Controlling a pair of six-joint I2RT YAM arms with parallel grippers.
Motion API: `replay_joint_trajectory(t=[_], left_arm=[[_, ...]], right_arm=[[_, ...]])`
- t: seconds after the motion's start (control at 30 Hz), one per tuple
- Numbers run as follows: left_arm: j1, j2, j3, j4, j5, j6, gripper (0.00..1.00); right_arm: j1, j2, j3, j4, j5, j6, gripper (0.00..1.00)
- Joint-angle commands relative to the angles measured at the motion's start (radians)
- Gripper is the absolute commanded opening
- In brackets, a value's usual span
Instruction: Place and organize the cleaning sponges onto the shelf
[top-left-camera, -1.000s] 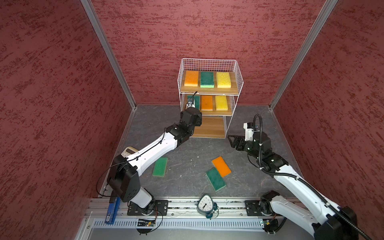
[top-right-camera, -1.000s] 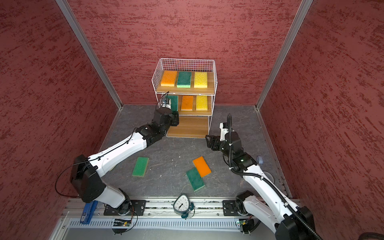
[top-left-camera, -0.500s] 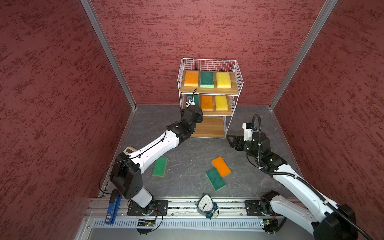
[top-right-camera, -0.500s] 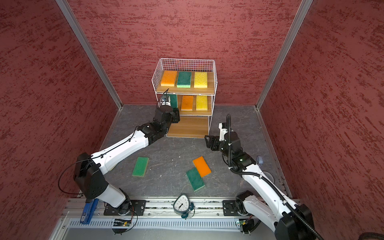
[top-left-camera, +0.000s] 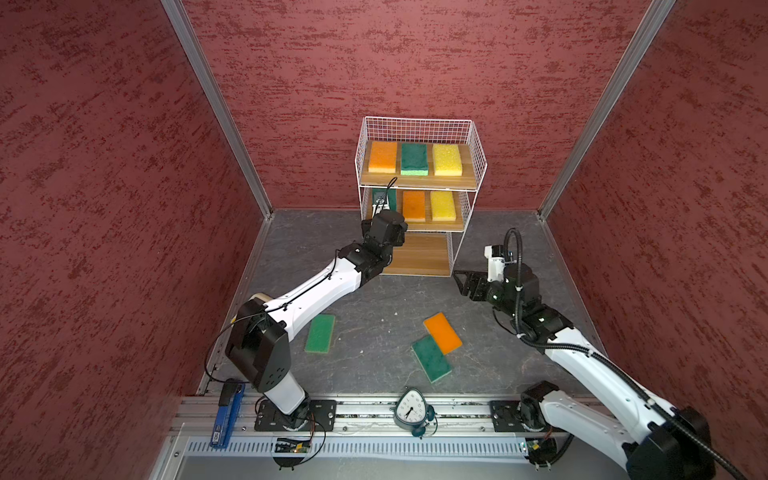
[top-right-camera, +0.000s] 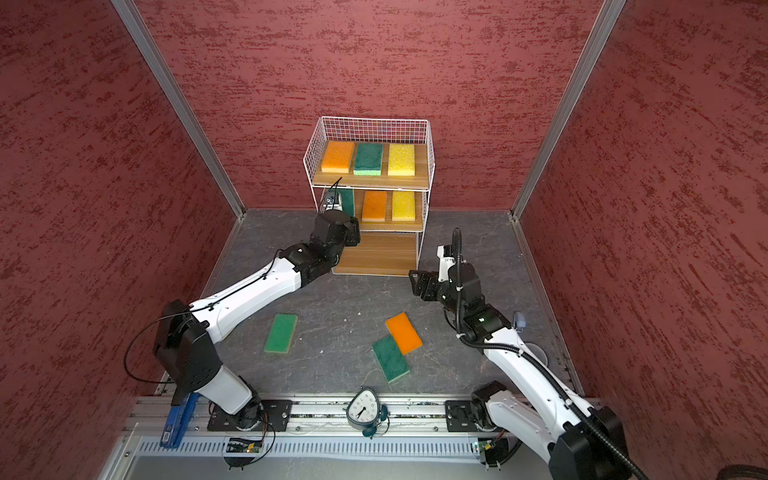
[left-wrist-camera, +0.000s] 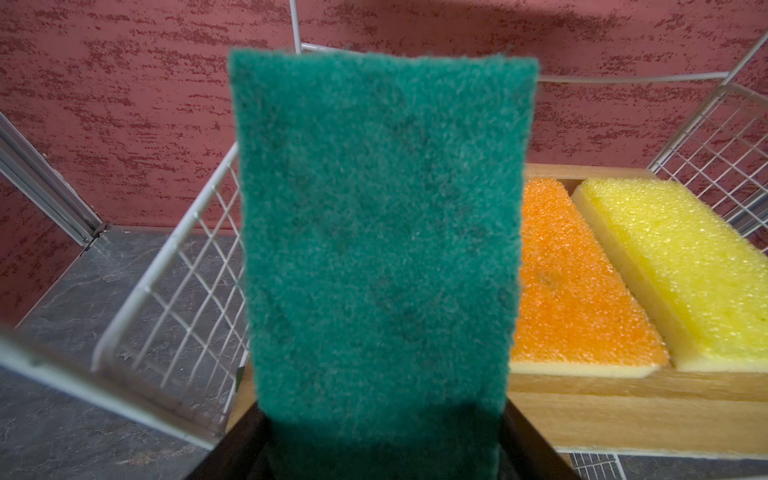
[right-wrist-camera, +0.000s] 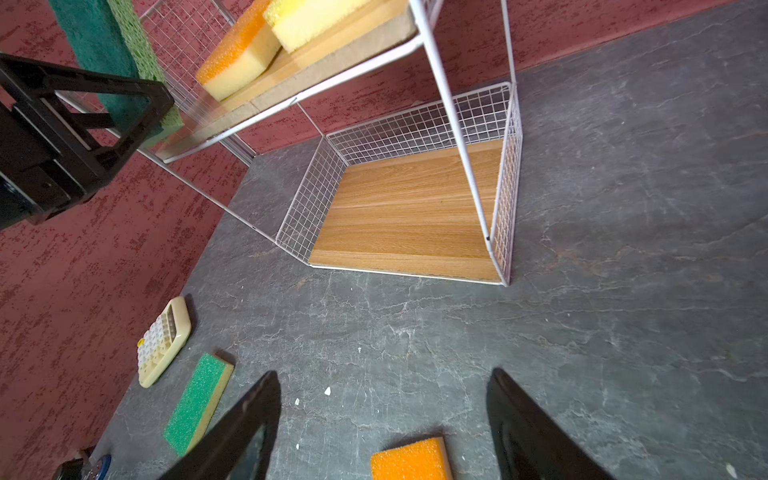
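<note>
- A two-armed robot works at a dark grey worktop (top-left-camera: 374, 303) walled in red; the shelf (top-left-camera: 422, 254), a white wire rack with three wooden tiers, stands at the back.
- The left claw (left-wrist-camera: 381, 411) is clamped on the near end of a dark green sponge (left-wrist-camera: 380, 232), a black finger on each side; the sponge sticks straight out ahead of the claw.
- In both top views that claw sits at the left end of the middle tier; the held sponge is just beside the middle orange sponge (top-left-camera: 414, 205), and the middle yellow sponge (top-left-camera: 443, 205) lies to the right of that; whether the held sponge touches the board I cannot tell.
- On the top tier, side by side from left to right: top orange sponge (top-left-camera: 382, 157), top green sponge (top-left-camera: 414, 159), top yellow sponge (top-left-camera: 447, 159).
- The right claw (right-wrist-camera: 383, 374) is spread wide and grips nothing; it hangs above the worktop near the shelf's front right corner, well apart from the shelved sponges.
- The loose orange sponge (top-left-camera: 442, 333) lies flat on the worktop, nearer the robot's base than the right claw; it touches the loose green sponge (top-left-camera: 432, 358).
- The lone green sponge (top-left-camera: 320, 333) lies flat beside the left forearm, well apart from both claws; a cream calculator (right-wrist-camera: 164, 340) lies near it by the left wall.
</note>
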Motion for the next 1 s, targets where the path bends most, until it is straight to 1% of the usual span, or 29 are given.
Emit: replay_joint_trajectory(t=[0.0,0.4,0.8,0.97], left_arm=[[0.010,0.022,0.026,-0.011,-0.017,-0.013,0.70],[0.020,0.049,0.027,-0.014,-0.021,-0.017,0.72],[0.026,0.072,0.055,-0.081,-0.047,-0.044,0.80],[0.026,0.041,0.034,-0.074,-0.041,-0.060,0.81]], right_arm=[[0.008,0.004,0.001,0.031,-0.011,0.007,0.79],[0.009,-0.002,-0.005,0.030,0.000,0.013,0.79],[0.009,-0.009,-0.009,0.026,0.011,0.019,0.79],[0.010,-0.021,-0.007,0.021,0.014,0.020,0.79]])
